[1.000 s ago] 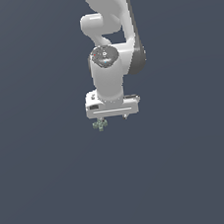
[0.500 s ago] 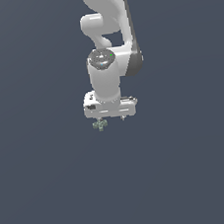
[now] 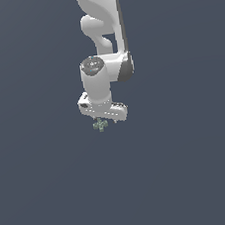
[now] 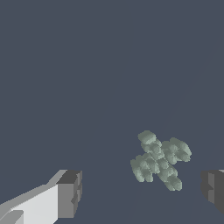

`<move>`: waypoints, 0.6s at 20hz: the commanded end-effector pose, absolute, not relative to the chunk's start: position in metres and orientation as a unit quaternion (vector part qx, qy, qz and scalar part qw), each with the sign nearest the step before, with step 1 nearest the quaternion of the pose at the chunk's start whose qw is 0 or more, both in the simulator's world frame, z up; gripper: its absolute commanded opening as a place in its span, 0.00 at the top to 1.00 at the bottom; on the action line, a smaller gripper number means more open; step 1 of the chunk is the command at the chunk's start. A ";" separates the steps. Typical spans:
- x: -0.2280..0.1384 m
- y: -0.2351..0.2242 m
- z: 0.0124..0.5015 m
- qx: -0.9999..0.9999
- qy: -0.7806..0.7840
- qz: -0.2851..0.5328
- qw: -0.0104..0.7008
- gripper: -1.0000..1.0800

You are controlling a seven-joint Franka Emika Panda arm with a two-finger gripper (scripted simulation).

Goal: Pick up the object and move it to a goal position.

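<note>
A plain, dark blue-grey surface [image 3: 49,192] fills both views, with no markings visible.

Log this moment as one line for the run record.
phase: pre-grasp | gripper: open, above object | object: between fingers, untouched | goal: not visible

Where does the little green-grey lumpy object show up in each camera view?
Exterior view: the object sits just below the white gripper, near the picture's centre.
Wrist view: the object lies on the dark floor between the two grey fingertips, nearer to the other one.
Shared landmark: the gripper, seen from outside in one view and by its fingertips in the other.
</note>
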State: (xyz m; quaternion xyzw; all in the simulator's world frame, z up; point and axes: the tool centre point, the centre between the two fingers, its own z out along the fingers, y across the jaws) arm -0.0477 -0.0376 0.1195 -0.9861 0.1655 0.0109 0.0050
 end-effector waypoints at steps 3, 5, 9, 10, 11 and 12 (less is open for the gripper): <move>-0.062 -0.054 0.105 -0.973 0.229 0.006 0.003 0.04; -0.067 -0.059 0.100 -0.968 0.250 0.004 0.002 0.04; -0.075 -0.068 0.094 -0.960 0.281 0.002 0.001 0.04; -0.077 -0.069 0.093 -0.958 0.287 0.001 0.001 0.04; -0.078 -0.070 0.092 -0.957 0.291 0.001 0.000 0.04; -0.079 -0.071 0.091 -0.956 0.294 0.000 0.000 0.04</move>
